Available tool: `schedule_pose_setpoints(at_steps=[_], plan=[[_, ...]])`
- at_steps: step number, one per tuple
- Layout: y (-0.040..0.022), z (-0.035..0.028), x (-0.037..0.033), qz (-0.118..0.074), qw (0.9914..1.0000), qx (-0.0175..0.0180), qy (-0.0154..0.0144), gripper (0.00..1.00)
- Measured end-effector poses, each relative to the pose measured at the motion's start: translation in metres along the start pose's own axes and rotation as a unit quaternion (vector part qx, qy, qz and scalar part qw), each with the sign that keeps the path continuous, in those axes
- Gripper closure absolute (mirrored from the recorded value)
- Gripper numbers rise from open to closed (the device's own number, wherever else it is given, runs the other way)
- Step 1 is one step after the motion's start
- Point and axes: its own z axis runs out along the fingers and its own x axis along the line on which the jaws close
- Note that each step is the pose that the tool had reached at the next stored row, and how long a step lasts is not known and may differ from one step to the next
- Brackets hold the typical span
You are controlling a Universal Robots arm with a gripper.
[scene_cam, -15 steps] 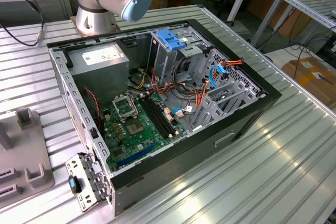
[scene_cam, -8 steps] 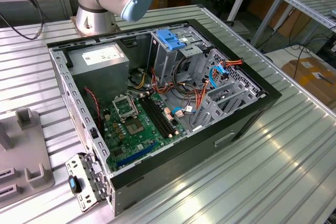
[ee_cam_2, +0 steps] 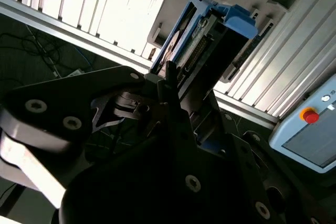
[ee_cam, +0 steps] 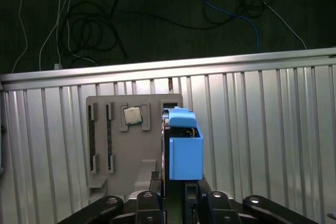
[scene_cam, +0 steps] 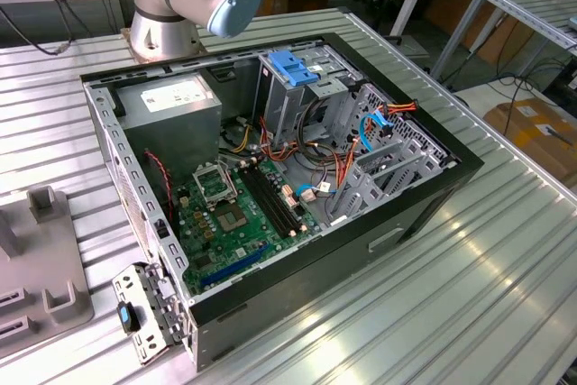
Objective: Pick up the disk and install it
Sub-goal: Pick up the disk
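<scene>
The black gripper (ee_cam: 176,183) grasps the disk (ee_cam: 185,153), a flat drive framed in bright blue plastic. It stands edgewise over the grey slotted holder plate (ee_cam: 131,153), beside that plate's square silver chip (ee_cam: 132,115).

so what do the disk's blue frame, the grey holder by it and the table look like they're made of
Frame of the disk: moulded plastic, going by its even bright blue colour, matte faces and softly rounded edges.
The grey holder: probably plastic too, a dull flat grey with no glints, though painted metal can't be ruled out.
The table: ribbed bare metal, likely aluminium, with bright streaky reflections along the slats.
</scene>
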Motion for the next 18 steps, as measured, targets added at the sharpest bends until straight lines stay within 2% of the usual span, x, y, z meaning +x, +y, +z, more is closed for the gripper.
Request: schedule_pose_setpoints(at_steps=[4, 10, 12, 18], plan=[[-0.0001, -0.0002, 0.0, 0.0, 1.0, -0.0001, 0.0001, 0.65], [-0.0066, -0.0001, -0.0006, 0.0, 1.0, -0.0001, 0.0, 0.65], [-0.01, -0.0001, -0.0009, 0.0, 1.0, -0.0001, 0.0001, 0.65], [-0.0262, 0.0001, -0.0022, 0.0, 1.0, -0.0001, 0.0001, 0.65]])
